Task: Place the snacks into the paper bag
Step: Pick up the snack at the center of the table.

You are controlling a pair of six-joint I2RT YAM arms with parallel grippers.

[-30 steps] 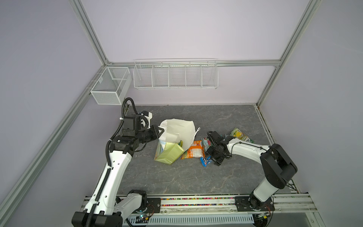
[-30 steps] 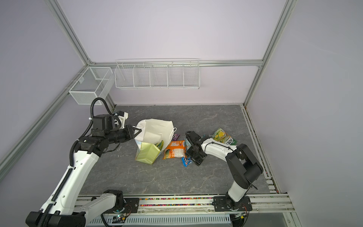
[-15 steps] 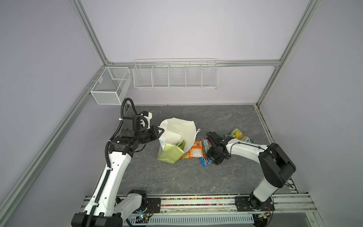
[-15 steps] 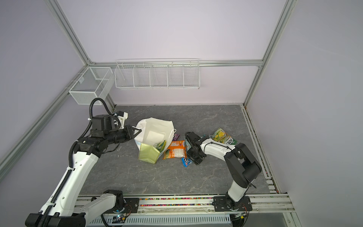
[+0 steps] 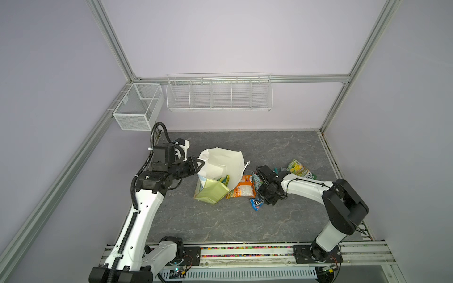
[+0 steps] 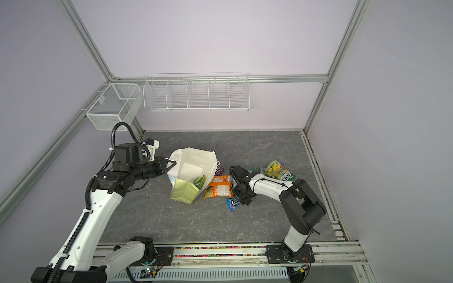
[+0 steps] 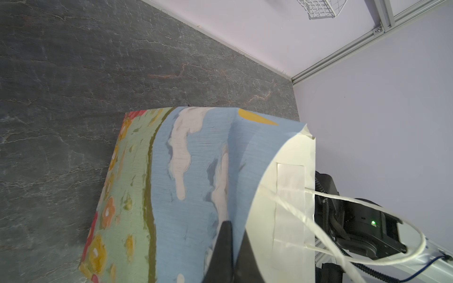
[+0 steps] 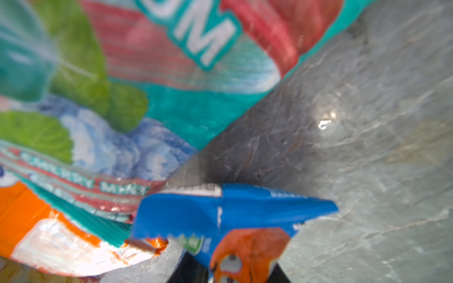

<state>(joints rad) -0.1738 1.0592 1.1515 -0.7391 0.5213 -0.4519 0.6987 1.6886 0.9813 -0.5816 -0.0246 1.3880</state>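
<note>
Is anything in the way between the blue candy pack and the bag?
Yes. The orange pouch lies on the table between the blue pack and the paper bag. The bag's mouth looks open on top, so lifting the pack over it should probably work.

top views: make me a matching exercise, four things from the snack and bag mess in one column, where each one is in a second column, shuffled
Things:
1. green pouch
2. orange pouch
3. blue M&M's pack
4. paper bag

Places:
a. between the fingers of the right gripper
b. rim pinched by the left gripper
c. inside the bag
d. on the table, just outside the bag

Pairs: 1-c, 2-d, 3-a, 4-b
</note>
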